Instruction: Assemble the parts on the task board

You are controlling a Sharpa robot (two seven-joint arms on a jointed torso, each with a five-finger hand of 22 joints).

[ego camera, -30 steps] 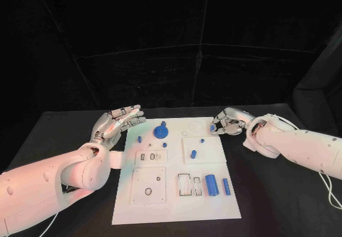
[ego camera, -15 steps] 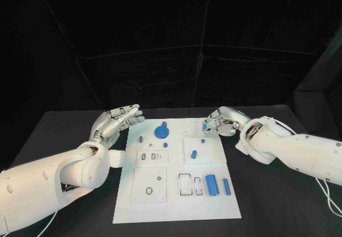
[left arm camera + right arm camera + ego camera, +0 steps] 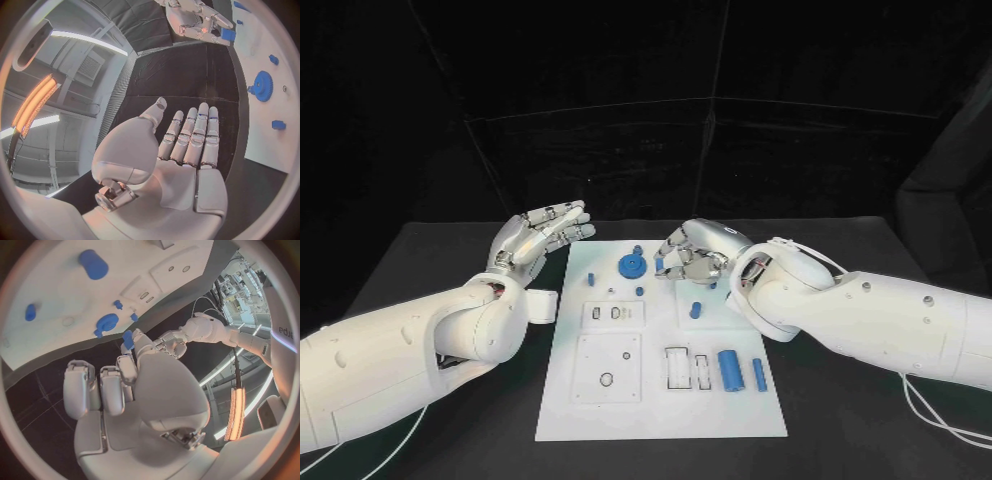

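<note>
Right hand [image 3: 692,253] moved inward over task board [image 3: 661,400], pinching small blue part [image 3: 127,338] beside gear [image 3: 630,266]

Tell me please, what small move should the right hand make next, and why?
Probably lower toward the task board. The right hand pinches a small blue part and hovers over the board's far end, beside the blue gear; the left hand is open, off the board.
</note>
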